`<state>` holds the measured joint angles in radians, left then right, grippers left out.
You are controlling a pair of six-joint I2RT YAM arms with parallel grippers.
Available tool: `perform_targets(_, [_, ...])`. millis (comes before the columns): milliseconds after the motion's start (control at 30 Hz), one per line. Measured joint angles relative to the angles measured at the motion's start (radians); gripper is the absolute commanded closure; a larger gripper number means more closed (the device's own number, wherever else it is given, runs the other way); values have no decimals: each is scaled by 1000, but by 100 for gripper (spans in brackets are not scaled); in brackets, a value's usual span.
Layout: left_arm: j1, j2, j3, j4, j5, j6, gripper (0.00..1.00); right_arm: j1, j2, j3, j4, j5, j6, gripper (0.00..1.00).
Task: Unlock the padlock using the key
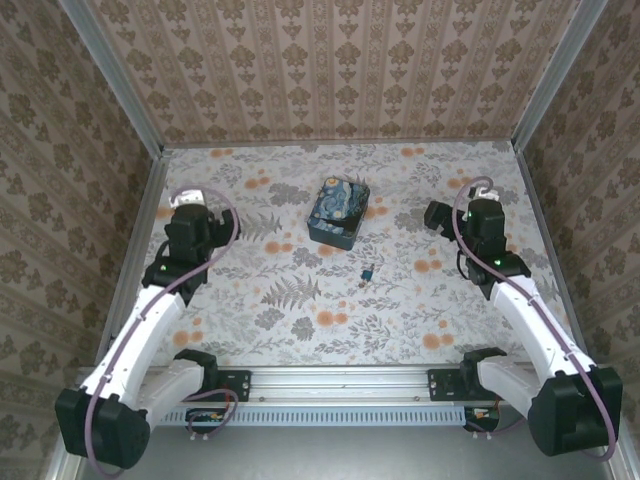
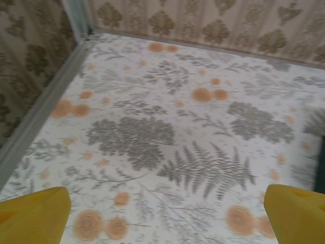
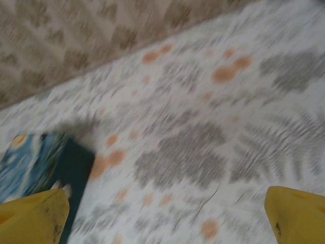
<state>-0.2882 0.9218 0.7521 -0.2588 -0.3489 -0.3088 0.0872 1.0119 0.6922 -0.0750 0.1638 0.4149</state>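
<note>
The padlock (image 1: 369, 271) is a tiny dark body lying on the floral cloth in the middle of the table, just in front of the painted box. I cannot make out a separate key beside it at this size. My left gripper (image 1: 187, 203) hangs over the left side of the table, far from the padlock. Its yellow fingers (image 2: 35, 216) stand wide apart, so the left gripper (image 2: 165, 218) is open over bare cloth. My right gripper (image 1: 438, 216) is at the right, turned toward the box. The right gripper (image 3: 165, 216) is open and empty, its fingers (image 3: 35, 216) spread to the frame's corners.
A rectangular box (image 1: 338, 212) painted in blue and yellow stands behind the padlock; the box (image 3: 35, 162) also shows blurred at the left of the right wrist view. Patterned walls (image 1: 330, 70) enclose the table on three sides. A metal rail (image 1: 340, 385) runs along the near edge.
</note>
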Motion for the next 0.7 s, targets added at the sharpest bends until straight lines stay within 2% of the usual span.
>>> perform_targets(167, [44, 15, -97, 161, -76, 101, 0, -10, 126, -121, 280, 157, -127, 1])
perform_targets(333, [105, 79, -146, 348, -105, 193, 0, -16, 259, -220, 484, 224, -225, 0])
perform_targets(567, [156, 246, -267, 606, -71, 256, 0, -61, 369, -292, 737, 212, -257, 1])
perform_targets(700, [175, 400, -347, 781, -28, 293, 0, -76, 450, -314, 846, 124, -288, 0])
